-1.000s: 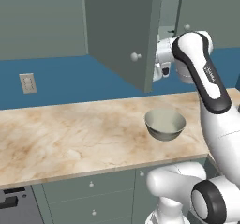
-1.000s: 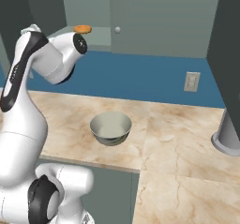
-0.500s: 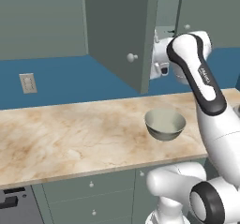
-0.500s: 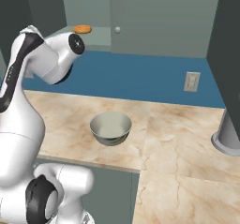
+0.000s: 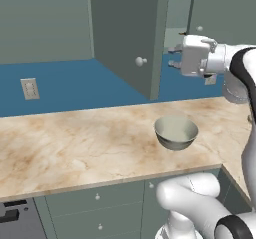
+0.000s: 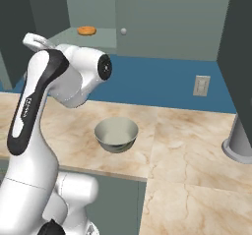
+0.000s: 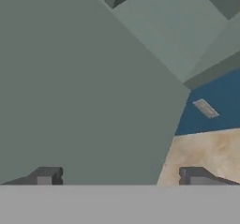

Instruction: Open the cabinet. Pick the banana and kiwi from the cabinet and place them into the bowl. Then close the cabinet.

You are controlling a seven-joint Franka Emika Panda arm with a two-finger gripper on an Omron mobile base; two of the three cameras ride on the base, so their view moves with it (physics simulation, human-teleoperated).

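The cabinet (image 5: pixel 131 38) left door was seen swung further out than a moment before, so the opening step was judged done. The gripper (image 5: pixel 173 56) was held wide open and empty just inside the door. The banana (image 6: pixel 86 30) lay on the shelf, up behind the hand; the bowl (image 5: pixel 175 132) sat empty below.

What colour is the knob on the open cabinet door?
White, on the grey-green cabinet door; the knob shows best in the left base view.

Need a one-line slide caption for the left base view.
Open end effector beside the swung-open cabinet door, above the empty bowl on the marble counter.
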